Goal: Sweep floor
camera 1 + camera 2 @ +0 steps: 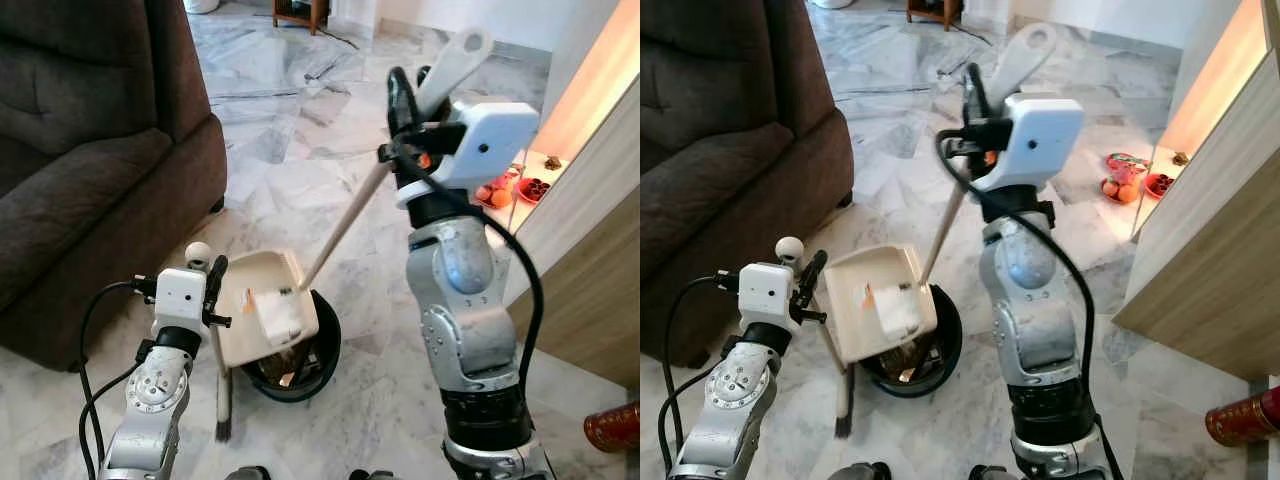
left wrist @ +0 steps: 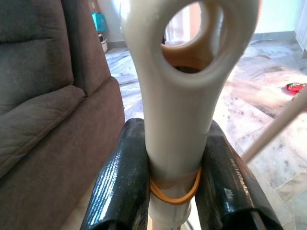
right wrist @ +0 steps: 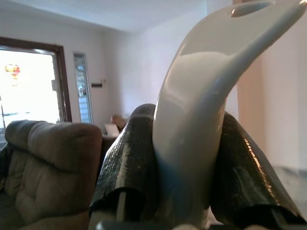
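Fingers (image 2: pixel 120 177) of the left gripper (image 1: pixel 212 290) clamp a brush handle (image 2: pixel 180 120), its bristles (image 1: pixel 223 428) on the marble floor (image 1: pixel 300 170) just beside a black bin (image 1: pixel 322 350). To the left, a brown sofa (image 1: pixel 90 170) hems the robot in; open floor runs ahead. A cream dustpan (image 1: pixel 262 305) tilts over the bin, its long handle (image 1: pixel 345 225) gripped high by the right gripper (image 1: pixel 405 95). The left wrist view reveals a rubber band (image 2: pixel 175 194) around the brush handle. A wooden cabinet (image 1: pixel 590 260) bounds the right.
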Motion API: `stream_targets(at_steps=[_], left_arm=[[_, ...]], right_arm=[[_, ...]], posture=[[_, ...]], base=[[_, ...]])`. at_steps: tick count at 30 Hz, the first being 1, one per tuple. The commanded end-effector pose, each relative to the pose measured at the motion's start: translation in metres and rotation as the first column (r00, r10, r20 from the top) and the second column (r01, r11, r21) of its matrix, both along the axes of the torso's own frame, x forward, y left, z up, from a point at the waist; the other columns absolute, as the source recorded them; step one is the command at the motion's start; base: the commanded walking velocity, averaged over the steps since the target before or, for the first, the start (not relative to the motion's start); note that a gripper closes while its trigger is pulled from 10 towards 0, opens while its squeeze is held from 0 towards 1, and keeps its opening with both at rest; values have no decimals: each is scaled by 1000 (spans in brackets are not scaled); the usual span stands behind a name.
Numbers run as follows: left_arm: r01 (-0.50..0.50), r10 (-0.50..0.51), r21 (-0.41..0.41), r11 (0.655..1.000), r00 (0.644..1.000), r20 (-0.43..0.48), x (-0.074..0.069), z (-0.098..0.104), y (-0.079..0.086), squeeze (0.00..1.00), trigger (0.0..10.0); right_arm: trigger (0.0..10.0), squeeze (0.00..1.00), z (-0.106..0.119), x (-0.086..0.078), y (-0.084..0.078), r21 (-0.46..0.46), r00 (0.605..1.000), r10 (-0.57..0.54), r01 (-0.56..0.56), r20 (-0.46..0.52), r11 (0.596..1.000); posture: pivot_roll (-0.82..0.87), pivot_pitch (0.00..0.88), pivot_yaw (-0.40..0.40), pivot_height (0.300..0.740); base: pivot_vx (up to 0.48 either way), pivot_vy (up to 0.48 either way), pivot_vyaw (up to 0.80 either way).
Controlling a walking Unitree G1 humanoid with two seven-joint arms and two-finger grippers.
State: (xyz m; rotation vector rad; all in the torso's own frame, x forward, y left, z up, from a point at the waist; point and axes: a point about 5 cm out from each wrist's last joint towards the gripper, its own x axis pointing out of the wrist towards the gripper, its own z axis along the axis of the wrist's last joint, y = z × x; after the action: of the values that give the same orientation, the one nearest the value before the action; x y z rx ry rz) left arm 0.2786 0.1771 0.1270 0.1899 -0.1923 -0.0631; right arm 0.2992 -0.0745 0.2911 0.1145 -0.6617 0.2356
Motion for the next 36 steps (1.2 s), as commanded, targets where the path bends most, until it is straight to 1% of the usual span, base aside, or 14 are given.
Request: stream_targets(at_steps=[1, 5, 7, 12, 13, 15, 17, 19, 27, 32, 33, 36], left_arm=[[3, -3, 13, 1000, 999, 34, -1, 6, 1, 0, 10000], [4, -4, 12, 1000, 999, 36, -1, 6, 0, 0, 10000], [4, -4, 13, 1000, 999, 36, -1, 6, 0, 0, 10000], [4, -5, 13, 1000, 999, 37, -1, 6, 0, 0, 10000], [4, -4, 12, 1000, 999, 38, -1, 6, 0, 0, 10000], [4, -4, 12, 1000, 999, 38, -1, 6, 0, 0, 10000], [4, -5, 12, 1000, 999, 38, -1, 6, 0, 0, 10000], [7, -8, 17, 1000, 999, 39, -1, 6, -1, 0, 10000], [13, -14, 24, 1000, 999, 39, -1, 6, -2, 0, 10000], [14, -15, 24, 1000, 999, 40, -1, 6, -2, 0, 10000], [15, -16, 24, 1000, 999, 41, -1, 7, -2, 0, 10000], [15, -16, 24, 1000, 999, 42, -1, 7, -2, 0, 10000]], right_arm=[[10000, 0, 18, -16, 0, 13, 990, -9, 7, 137, 1000], [10000, 0, 18, -19, 4, 1, 987, -7, 7, 161, 1000], [10000, 0, 17, -21, 8, -21, 985, 2, 2, 172, 1000], [10000, 0, 8, -27, 22, -116, 980, 70, -49, 184, 992], [10000, 0, 4, -31, 29, -177, 974, 103, -67, 202, 982], [10000, 0, 4, -31, 29, -177, 974, 103, -67, 202, 982], [10000, 0, 0, -35, 35, -232, 966, 127, -74, 223, 970], [10000, 0, -3, -39, 39, -265, 959, 149, -83, 240, 961], [10000, 0, -9, -54, 55, -325, 935, 218, -121, 280, 938], [10000, 0, -9, -57, 58, -344, 927, 228, -119, 297, 931], [10000, 0, -9, -59, 60, -371, 917, 236, -108, 320, 922], [10000, 0, -9, -62, 62, -402, 907, 243, -92, 343, 911]], posture=[[148, 185, -12, 740], [148, 183, -13, 740], [148, 182, -14, 740], [150, 181, -15, 740], [150, 180, -15, 740], [150, 180, -15, 740], [149, 179, -16, 740], [150, 178, -16, 740], [151, 178, -16, 740], [150, 178, -15, 740], [149, 178, -15, 740], [146, 179, -16, 740]], base=[[0, 0, 0], [0, 0, 0], [0, 0, 0], [0, 0, 0], [0, 0, 0], [0, 0, 0], [0, 0, 0], [0, 0, 0], [0, 0, 0], [0, 0, 0], [0, 0, 0], [0, 0, 0]])
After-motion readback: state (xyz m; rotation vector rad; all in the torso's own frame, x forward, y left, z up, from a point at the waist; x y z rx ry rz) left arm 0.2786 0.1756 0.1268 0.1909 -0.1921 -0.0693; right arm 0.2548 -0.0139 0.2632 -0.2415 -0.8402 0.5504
